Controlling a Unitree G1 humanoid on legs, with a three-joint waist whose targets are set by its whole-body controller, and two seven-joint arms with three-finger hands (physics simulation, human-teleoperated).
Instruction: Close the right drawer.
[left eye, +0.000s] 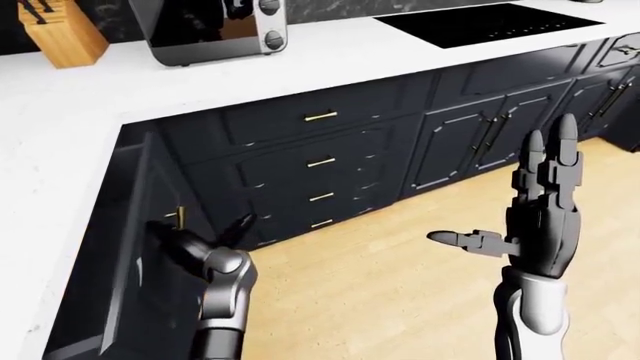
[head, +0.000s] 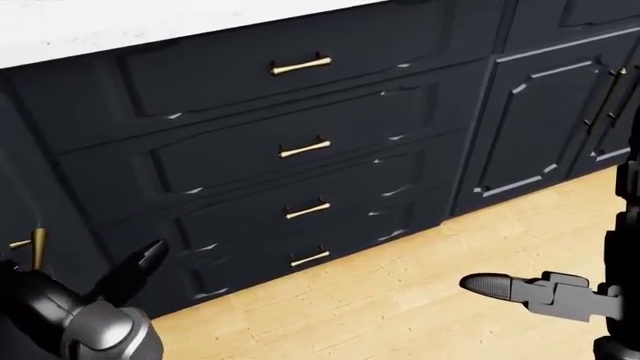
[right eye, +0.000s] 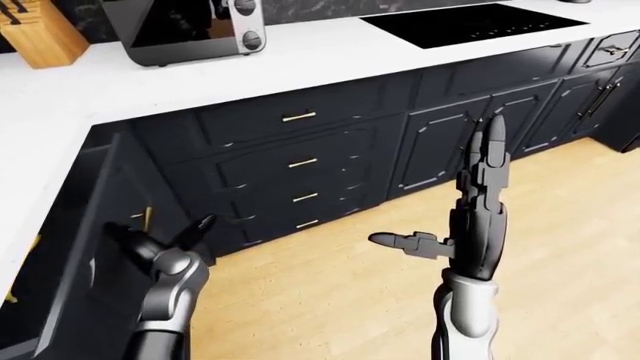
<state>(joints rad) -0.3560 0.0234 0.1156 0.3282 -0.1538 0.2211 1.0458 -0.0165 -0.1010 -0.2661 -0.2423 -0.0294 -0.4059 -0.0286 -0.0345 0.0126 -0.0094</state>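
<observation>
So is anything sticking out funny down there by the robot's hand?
Yes. A dark cabinet front with a gold handle juts out from the left run of cabinets in the left-eye view, beside the left hand. The four drawers facing the camera all sit flush.

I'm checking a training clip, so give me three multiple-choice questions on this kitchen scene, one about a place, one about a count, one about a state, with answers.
1. Where does the knife block stand in the left-eye view?
A. top left, on the countertop
B. on the floor
C. beside the cooktop, top right

2. How many brass-handled drawers are in the central drawer stack?
A. two
B. four
C. six

3. How is the right hand?
A. closed on a handle
B. open, fingers raised
C. flat on the floor

Answers: 1 A, it sits on the white countertop at top left. 2 B, four handles line up vertically. 3 B, its fingers point up, holding nothing.
</observation>
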